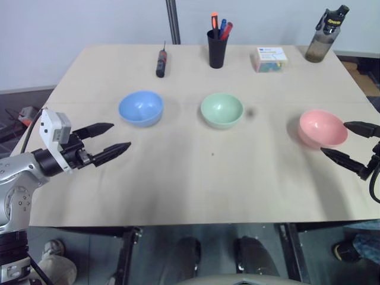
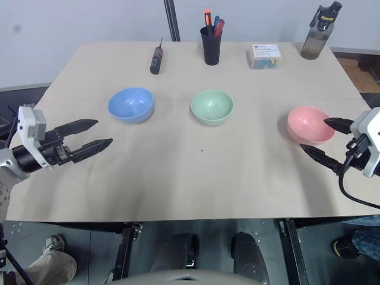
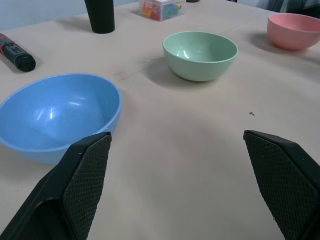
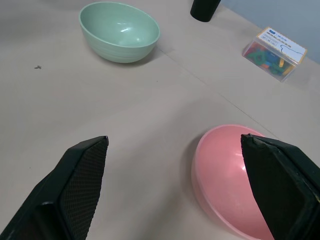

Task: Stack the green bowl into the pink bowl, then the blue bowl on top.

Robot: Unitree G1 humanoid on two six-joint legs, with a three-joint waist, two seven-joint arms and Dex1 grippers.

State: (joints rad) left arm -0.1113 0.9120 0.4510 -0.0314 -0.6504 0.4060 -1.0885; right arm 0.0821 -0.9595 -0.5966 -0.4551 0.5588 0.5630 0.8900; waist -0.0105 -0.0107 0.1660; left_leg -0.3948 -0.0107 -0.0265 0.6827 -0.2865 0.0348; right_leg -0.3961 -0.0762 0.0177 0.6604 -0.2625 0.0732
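Three bowls stand in a row across the beige table [image 1: 190, 178]. The blue bowl [image 1: 141, 108] is on the left, the green bowl [image 1: 222, 110] in the middle and the pink bowl [image 1: 322, 128] on the right, all upright, empty and apart. My left gripper [image 1: 113, 138] hovers open near the table's left edge, in front of and left of the blue bowl [image 3: 55, 115], touching nothing. At the right edge my right gripper [image 1: 344, 141] is open, its fingers just beside the pink bowl [image 4: 232, 175], holding nothing.
Along the far edge lie a black and red screwdriver [image 1: 161, 62], a black cup of pens [image 1: 217, 47], a small clear box of coloured bits [image 1: 268, 59] and a dark bottle [image 1: 325, 35]. A post [image 1: 173, 21] rises behind the table.
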